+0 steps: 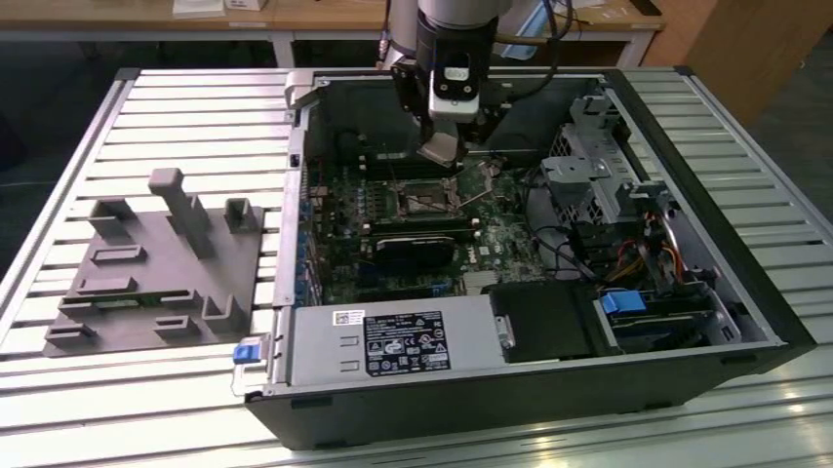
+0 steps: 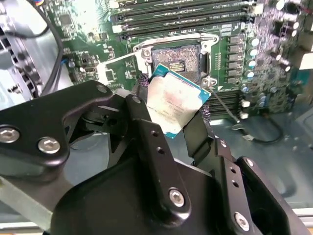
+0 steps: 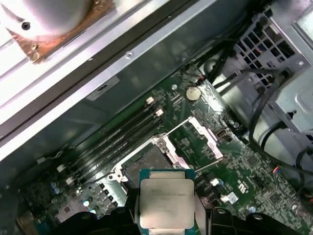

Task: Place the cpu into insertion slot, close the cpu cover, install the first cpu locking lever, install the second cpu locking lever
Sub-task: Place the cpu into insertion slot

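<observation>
Gripper: We see the black two-fingered gripper [image 2: 172, 119] clamped on the cpu, with one finger [image 2: 146, 142] on each of two opposite edges.
Cpu: The small flat square chip, with a silver-grey metal top and a greenish rim [image 3: 166, 203], hangs in the air over the green motherboard [image 1: 341, 255], clear of the socket in both wrist views.
Insertion slot: The square socket with a dark centre and silvery metal border [image 3: 146, 165] lies bare beneath the chip, beside the long black memory slots [image 3: 115, 139].
Cpu cover: The thin silvery metal frame plate [image 3: 204, 138] stands swung open at the socket's edge.
Setting: In the exterior view we find the black computer case [image 1: 521, 400] lying open on a slatted metal table [image 1: 195, 107], with a grey moulded fixture [image 1: 156, 263] on the exterior view's left.
</observation>
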{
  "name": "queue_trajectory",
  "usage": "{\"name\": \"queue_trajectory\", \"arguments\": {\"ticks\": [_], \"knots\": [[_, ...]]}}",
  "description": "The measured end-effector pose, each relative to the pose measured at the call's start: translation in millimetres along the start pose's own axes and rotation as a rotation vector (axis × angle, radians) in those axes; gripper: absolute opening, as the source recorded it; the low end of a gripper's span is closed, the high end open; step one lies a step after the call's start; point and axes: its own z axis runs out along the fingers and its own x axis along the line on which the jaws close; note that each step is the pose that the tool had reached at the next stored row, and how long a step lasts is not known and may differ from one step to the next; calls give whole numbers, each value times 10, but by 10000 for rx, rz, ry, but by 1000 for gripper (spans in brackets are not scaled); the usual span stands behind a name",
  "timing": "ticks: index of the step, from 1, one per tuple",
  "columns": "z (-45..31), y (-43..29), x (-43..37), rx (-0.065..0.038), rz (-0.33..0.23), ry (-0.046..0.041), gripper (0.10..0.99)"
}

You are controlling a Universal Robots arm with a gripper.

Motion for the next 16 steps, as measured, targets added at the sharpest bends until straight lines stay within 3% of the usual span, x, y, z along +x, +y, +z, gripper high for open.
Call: {"name": "queue_trajectory", "arguments": {"ticks": [16], "knots": [[88, -8, -2, -51, 2888, -259, 537]]}}
